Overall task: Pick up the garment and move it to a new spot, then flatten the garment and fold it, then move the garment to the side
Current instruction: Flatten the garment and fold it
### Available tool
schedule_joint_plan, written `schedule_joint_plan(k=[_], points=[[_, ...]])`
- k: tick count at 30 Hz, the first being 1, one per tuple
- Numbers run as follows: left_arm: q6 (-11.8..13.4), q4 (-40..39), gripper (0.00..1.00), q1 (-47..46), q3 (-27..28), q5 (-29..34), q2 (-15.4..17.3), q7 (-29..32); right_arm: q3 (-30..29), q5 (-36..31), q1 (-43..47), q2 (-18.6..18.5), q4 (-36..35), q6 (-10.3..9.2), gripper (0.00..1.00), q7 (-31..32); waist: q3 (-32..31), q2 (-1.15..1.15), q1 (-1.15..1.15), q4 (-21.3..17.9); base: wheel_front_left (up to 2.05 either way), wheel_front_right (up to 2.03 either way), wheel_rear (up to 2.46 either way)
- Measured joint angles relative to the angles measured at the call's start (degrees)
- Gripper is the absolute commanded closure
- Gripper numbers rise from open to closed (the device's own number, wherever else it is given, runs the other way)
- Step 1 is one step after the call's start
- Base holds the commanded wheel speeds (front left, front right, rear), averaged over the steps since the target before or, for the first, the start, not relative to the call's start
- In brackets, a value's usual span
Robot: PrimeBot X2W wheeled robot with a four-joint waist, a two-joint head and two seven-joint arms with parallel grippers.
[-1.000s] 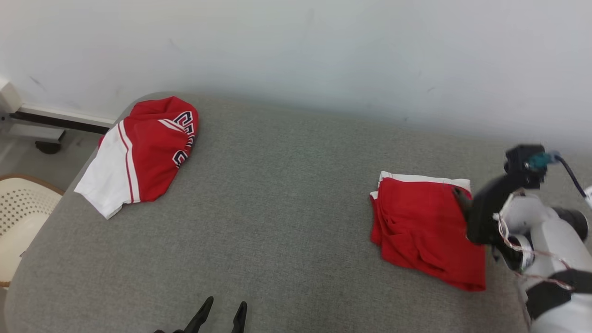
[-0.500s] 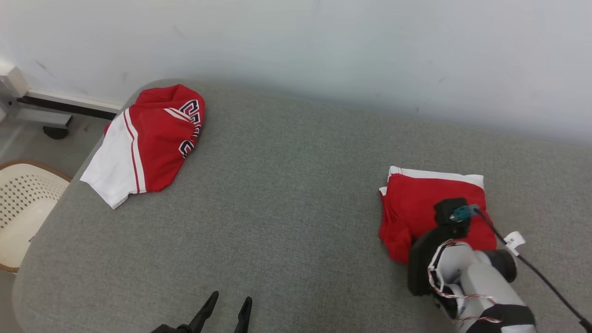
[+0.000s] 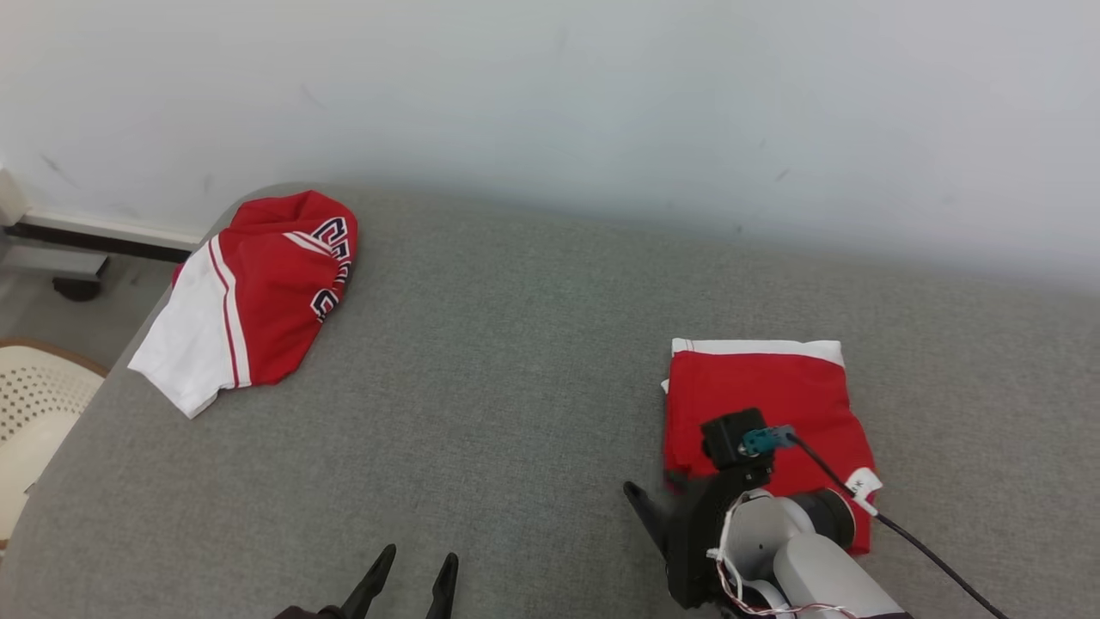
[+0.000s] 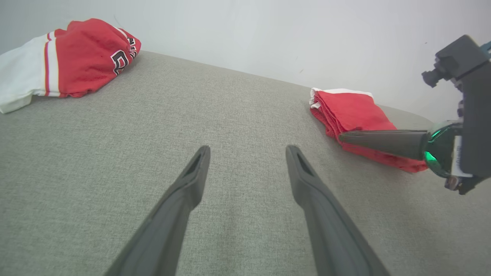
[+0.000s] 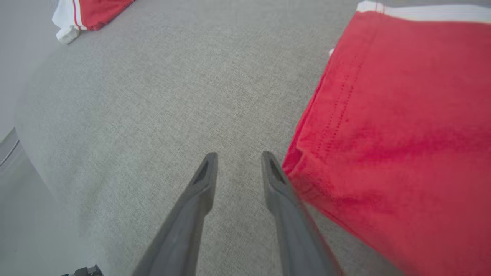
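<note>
The folded red garment (image 3: 765, 387) with a white band along its far edge lies flat on the right part of the grey cushion (image 3: 516, 361). It also shows in the left wrist view (image 4: 356, 111) and the right wrist view (image 5: 402, 115). My right gripper (image 5: 239, 161) is open just left of the garment's near left corner, low over the cushion, with nothing between its fingers. In the head view this right gripper (image 3: 653, 492) points away from me beside that corner. My left gripper (image 3: 419, 557) stands open and empty near the front edge, its fingers spread wide (image 4: 247, 149).
A crumpled red and white jersey (image 3: 266, 284) with dark lettering lies at the cushion's far left corner. A cream perforated chair (image 3: 34, 404) stands off the left edge. A pale wall (image 3: 601, 103) runs along the back. A black cable (image 3: 928, 550) trails from my right wrist.
My right arm has swung from the garment's right edge across it to its near left corner. The garment now lies flatter. The head view has shifted slightly; the left gripper stayed put.
</note>
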Motion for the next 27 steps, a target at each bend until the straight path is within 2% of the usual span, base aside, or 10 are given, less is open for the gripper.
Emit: schedule_joint_plan(k=[7,10,15,18,22,27], points=[[0.43,-0.12,0.0,1.02,1.58,0.82,0.41,-0.52,-9.21,-0.29,6.71,-0.21,-9.82,0.0,0.0,-6.81,-1.72,0.0,-0.01,-2.57,0.0,0.0,0.0],[1.35,-0.46,0.0,1.29,4.31,1.7,0.31,-0.86,-14.43,-0.49,13.18,-0.02,-17.75,0.0,0.0,-11.34,-2.85,0.0,-0.01,-4.67,0.0,0.0,0.0],[3.11,0.58,0.0,3.53,8.65,0.49,-0.31,-0.99,-19.02,-1.69,20.97,0.11,-24.8,0.0,0.0,-14.8,-4.05,0.0,-0.01,-7.85,0.0,0.0,0.0],[4.46,0.83,0.0,3.75,11.24,0.11,-0.73,-1.0,-21.98,-3.19,24.58,0.2,-26.41,0.0,0.0,-15.26,-4.69,0.0,0.0,-9.77,0.0,0.0,0.0],[4.99,0.98,0.0,4.64,13.4,0.09,-0.99,-1.0,-25.5,-4.28,27.44,0.19,-27.33,0.0,0.0,-16.59,-5.54,0.0,-0.01,-11.99,0.0,0.0,0.0],[5.27,0.6,0.0,7.0,17.05,-0.11,-1.52,-1.0,-26.3,-5.69,28.82,0.24,-26.82,0.0,0.0,-16.55,-6.38,0.0,-0.01,-14.47,0.0,0.0,0.0]])
